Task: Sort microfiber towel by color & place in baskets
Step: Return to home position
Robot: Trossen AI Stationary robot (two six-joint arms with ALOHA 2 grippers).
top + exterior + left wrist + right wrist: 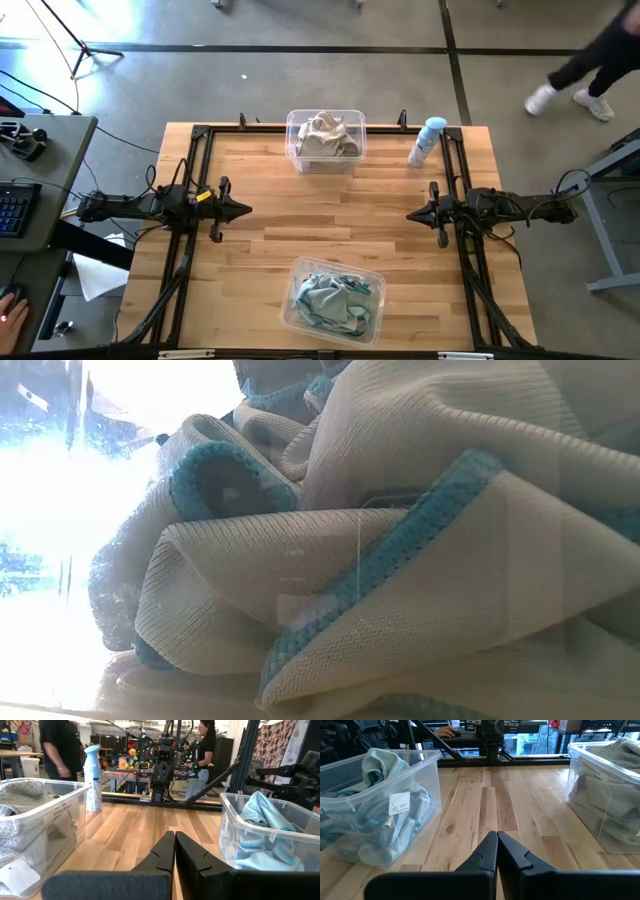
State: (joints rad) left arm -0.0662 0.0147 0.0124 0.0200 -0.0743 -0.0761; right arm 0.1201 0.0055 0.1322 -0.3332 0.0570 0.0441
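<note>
Two clear baskets stand on the wooden table. The far basket holds beige-grey microfiber towels. The near basket holds teal-blue towels, which fill the low view through its wall. My left gripper is shut at the table's left side, pointing toward the middle. My right gripper is shut at the right side, facing it. Neither touches anything. In the left wrist view the shut fingers point between both baskets; the right wrist view shows the same.
A white spray bottle with a blue cap stands at the far right of the table. A black metal frame runs along the table's edges. Bare wood lies between the two baskets. People move in the room beyond the table.
</note>
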